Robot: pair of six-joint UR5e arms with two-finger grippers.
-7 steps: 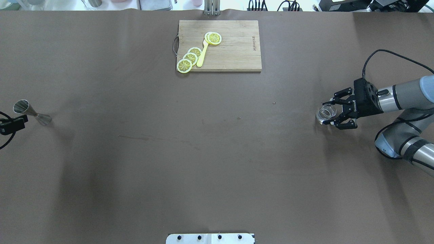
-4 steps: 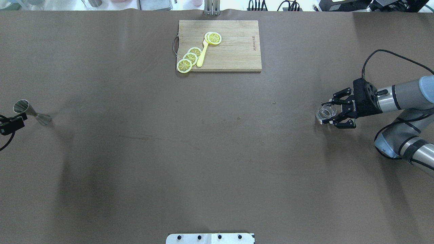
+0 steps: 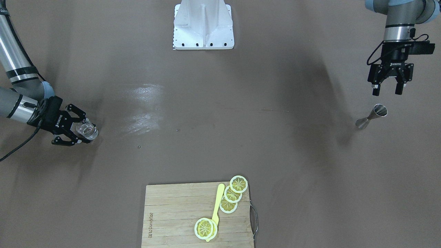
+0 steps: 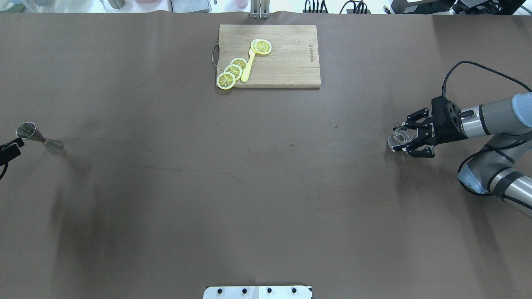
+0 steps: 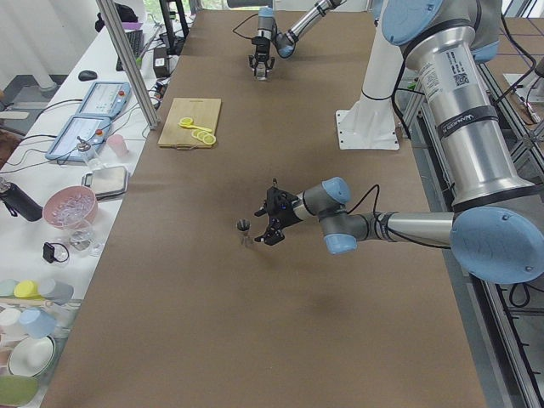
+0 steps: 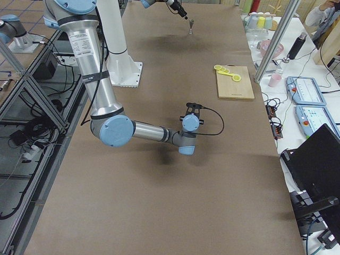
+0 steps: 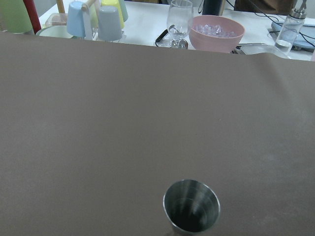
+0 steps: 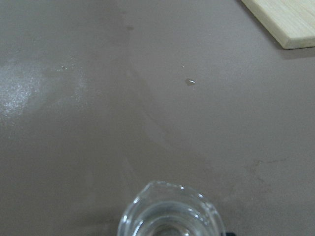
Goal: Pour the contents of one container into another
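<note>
The small clear glass cup with a pouring lip [image 4: 399,138] sits at the table's right end, between the fingers of the right gripper [image 3: 85,131]. That gripper comes in from the side, slanting down toward the brown table [image 4: 249,187]. Its jaws are drawn in to about the cup's width and seem to press on its wall. The cup's base still rests on the table. The side-on hold looks deliberate: it leaves the mouth clear, and a roll of the wrist could tip the lip downward. The right wrist view looks down into the cup, but whether it holds any liquid is unclear.

The slim hourglass-shaped stainless-steel jigger [image 3: 372,116] stands upright at the opposite end, well apart from the cup. The left gripper [image 3: 388,90] hangs near it on the robot's side, fingers pointing down and spread, holding nothing — probably ready to take the narrow waist and steady the jigger.

A wooden cutting board [image 4: 286,58] with yellow lemon slices [image 4: 232,71] lies at the far edge, away from both.

Pouring has not begun. The two vessels must first be brought together — the jigger's small mouth will demand careful aim.
</note>
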